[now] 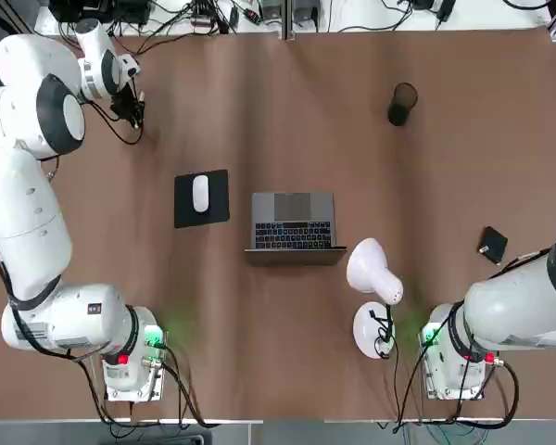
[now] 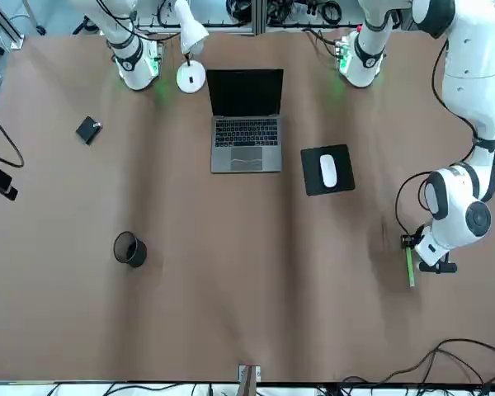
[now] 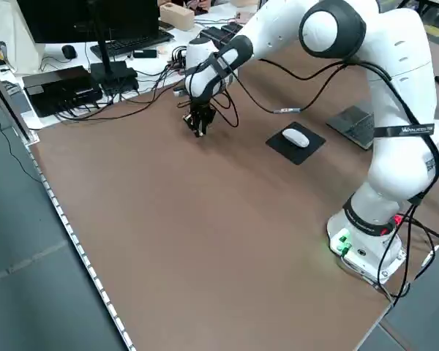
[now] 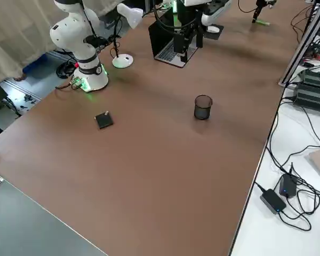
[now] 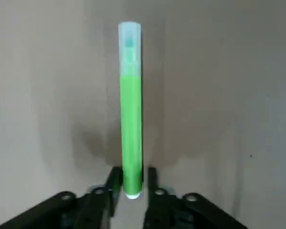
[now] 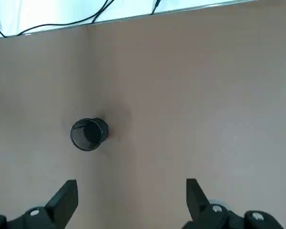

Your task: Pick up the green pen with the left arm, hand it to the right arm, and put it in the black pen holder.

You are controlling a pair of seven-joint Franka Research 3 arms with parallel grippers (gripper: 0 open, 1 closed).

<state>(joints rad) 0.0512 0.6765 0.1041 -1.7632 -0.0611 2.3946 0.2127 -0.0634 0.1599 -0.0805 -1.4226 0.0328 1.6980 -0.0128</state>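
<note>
The green pen (image 5: 130,95) lies low at the table's far left corner, and my left gripper (image 5: 131,178) is closing on one end of it. In the front view the green pen (image 2: 409,271) sticks out from under the left gripper (image 2: 411,245) toward the table's far edge. The black pen holder (image 1: 401,104) stands upright at the far right, well away from both. My right gripper (image 6: 131,200) hangs open and empty above the table, with the black pen holder (image 6: 88,134) ahead of it.
An open laptop (image 1: 293,222) sits mid-table, with a mouse on a black pad (image 1: 201,197) to its left. A white desk lamp (image 1: 375,278) stands near the right arm's base. At the right lies a small black square box (image 1: 492,245). Cables run along the far edge.
</note>
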